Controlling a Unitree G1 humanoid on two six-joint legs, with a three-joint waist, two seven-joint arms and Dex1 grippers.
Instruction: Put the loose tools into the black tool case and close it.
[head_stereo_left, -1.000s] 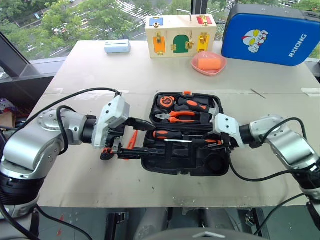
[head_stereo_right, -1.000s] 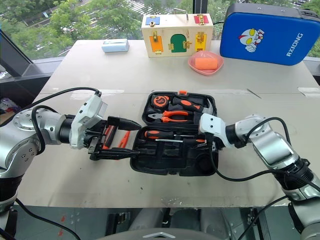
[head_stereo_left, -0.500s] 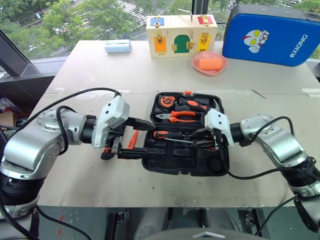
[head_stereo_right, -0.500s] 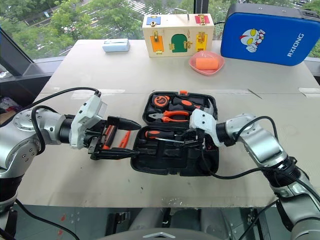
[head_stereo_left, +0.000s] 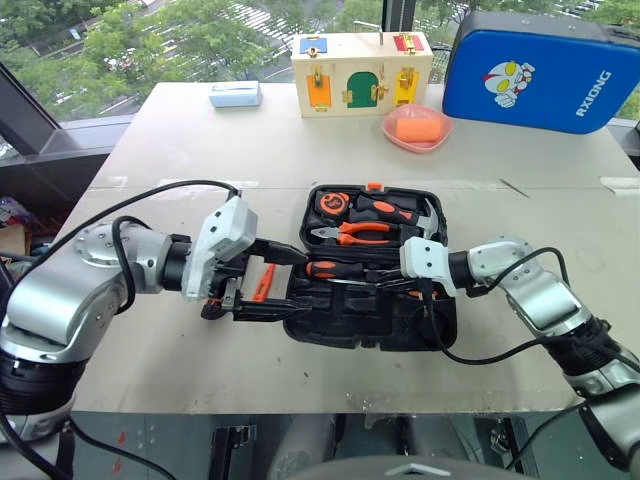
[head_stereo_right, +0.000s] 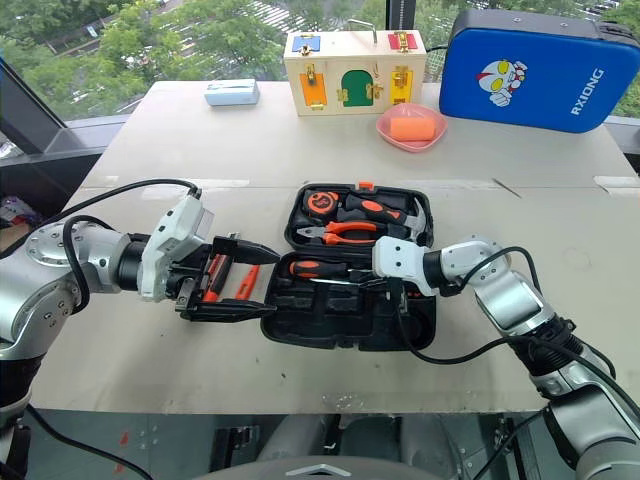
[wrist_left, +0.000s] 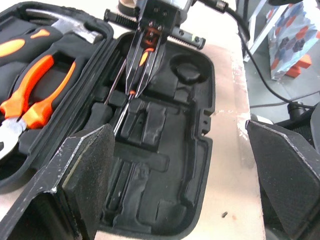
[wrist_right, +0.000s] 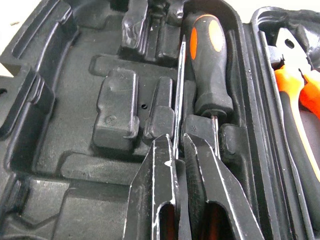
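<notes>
Right wrist view shows the right gripper (wrist_right: 179, 165) with its two black fingers closed on the handle of a screwdriver (wrist_right: 178, 100), pinching it low over the near half of the black tool case (head_stereo_left: 372, 322). Its thin metal shaft runs straight out from the fingertips, along the case's length, parallel to a second screwdriver (wrist_right: 211, 60) already lying in the recess just beside it, toward the case's left end. The held tool's handle sits back inside the fingers.

So the long axis already lines up with the slots; what is left, by my reading, is a small drop and a sideways nudge to seat it, and the right arm is plainly the nearer one for that.

The left gripper (head_stereo_left: 252, 278) hangs with its jaws spread wide and empty at the left end of the case. Beneath it, on the table (head_stereo_left: 180, 130) toward the left edge, lie small orange-and-black tools (head_stereo_left: 263, 281), still loose; the left arm is nearest those. The far half of the case holds pliers (head_stereo_left: 362, 234), a hammer and a tape measure. The lid stays open.
</notes>
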